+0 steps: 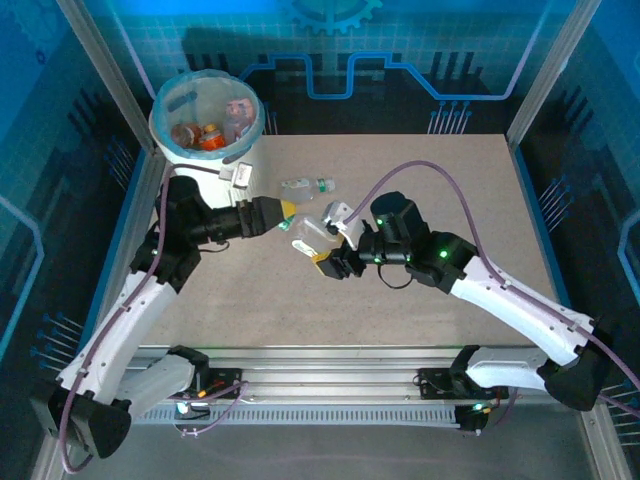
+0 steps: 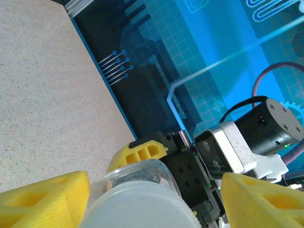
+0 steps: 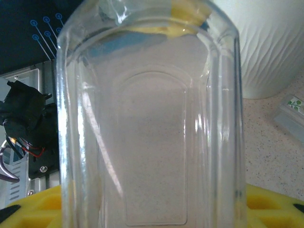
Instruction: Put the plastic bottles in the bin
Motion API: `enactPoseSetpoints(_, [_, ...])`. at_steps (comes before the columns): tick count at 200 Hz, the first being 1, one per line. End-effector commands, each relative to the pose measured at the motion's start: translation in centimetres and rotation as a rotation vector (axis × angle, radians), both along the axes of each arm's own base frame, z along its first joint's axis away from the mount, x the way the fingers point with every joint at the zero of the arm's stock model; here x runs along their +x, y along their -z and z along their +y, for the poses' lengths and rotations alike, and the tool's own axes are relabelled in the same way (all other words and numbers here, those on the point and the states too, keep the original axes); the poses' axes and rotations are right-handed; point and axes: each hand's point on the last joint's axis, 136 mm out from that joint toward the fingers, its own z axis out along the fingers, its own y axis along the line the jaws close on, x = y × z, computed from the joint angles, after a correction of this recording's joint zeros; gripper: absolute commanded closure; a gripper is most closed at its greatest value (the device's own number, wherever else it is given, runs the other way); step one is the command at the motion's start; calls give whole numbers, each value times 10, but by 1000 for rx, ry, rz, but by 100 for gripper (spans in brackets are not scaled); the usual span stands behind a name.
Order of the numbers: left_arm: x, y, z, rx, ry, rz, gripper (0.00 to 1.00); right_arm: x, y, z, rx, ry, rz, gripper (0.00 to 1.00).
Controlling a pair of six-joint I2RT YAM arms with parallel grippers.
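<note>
My right gripper [image 1: 325, 260] is shut on a clear, label-free plastic bottle [image 1: 306, 235] held well above the table's middle. The bottle's ribbed body [image 3: 152, 118] rises between my yellow fingers [image 3: 42, 209]. My left gripper [image 1: 287, 212] reaches in from the left. Its yellow fingers [image 2: 47, 199] stand open on either side of the bottle's pale cap [image 2: 137, 206], with a gap on the right side. A second clear bottle [image 1: 306, 186] with a green-and-white label lies on the table behind. The white bin [image 1: 205, 120] stands at the far left corner with several bottles inside.
The bin's white ribbed wall [image 3: 270, 47] rises close behind the held bottle, and the lying bottle's end [image 3: 289, 114] shows at the right. A blue back wall [image 2: 199, 57] borders the table. The right gripper's black body [image 2: 199, 175] sits just beyond the cap.
</note>
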Motion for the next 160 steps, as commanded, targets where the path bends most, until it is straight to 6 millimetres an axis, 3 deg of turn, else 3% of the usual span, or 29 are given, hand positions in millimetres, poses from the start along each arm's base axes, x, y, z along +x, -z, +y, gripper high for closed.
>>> enactPoseSetpoints(1, [-8,0,-7,10,57,-25,29,-2,-8,8,32,-31,-31,56])
enactPoseSetpoints(50, [-8,0,-9,31,52,-19,56,1,-1,9,19,-25,-31,55])
enactPoseSetpoints(71, [-7,-3,-5,45,19,-31,73,3,0,9,12,-16,-28,50])
enactPoseSetpoints(86, [-3,-4,-1,65,-21,-38,81,4,0,8,10,-2,-30,42])
enactPoseSetpoints(109, [7,-11,11,121,-127,-76,96,15,-3,1,2,79,-35,17])
enactPoseSetpoints(129, [20,-33,32,203,-267,-164,100,23,-8,-6,-6,144,-42,8])
enactPoseSetpoints(160, [50,-84,73,318,-495,-314,100,33,-19,-10,-17,211,-38,4])
